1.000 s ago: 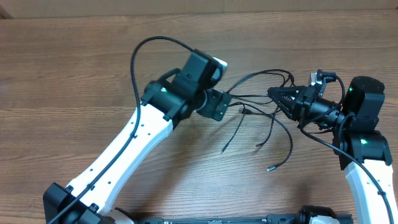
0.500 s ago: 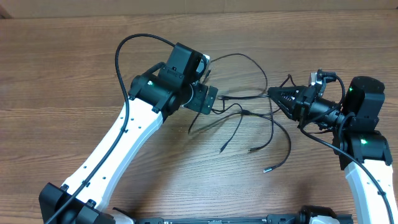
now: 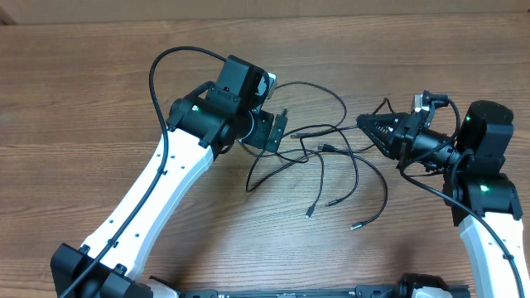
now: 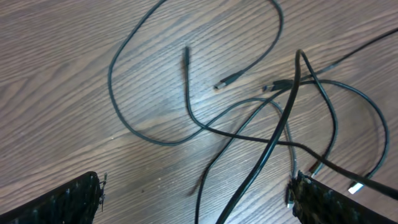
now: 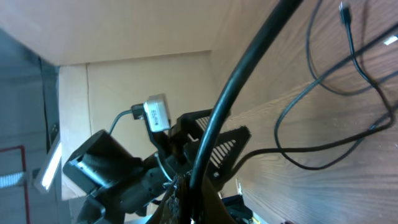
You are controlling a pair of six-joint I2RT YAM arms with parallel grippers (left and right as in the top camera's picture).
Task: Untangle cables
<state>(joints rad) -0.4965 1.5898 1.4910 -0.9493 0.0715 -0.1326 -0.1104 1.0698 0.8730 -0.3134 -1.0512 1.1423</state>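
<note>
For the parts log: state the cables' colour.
Black. The cables show best in the left wrist view.

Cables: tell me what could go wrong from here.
1. Several cables cross one another between the arms; pulling them apart could cinch the crossings into a knot.
2. The left gripper is open with more than one strand running between its fingers, so closing may catch two at once.
3. The right gripper looks shut on a cable; a hard tug could drag the whole bunch.

White links between bulky black joints; small green lights — thick black cables looped alongside.
</note>
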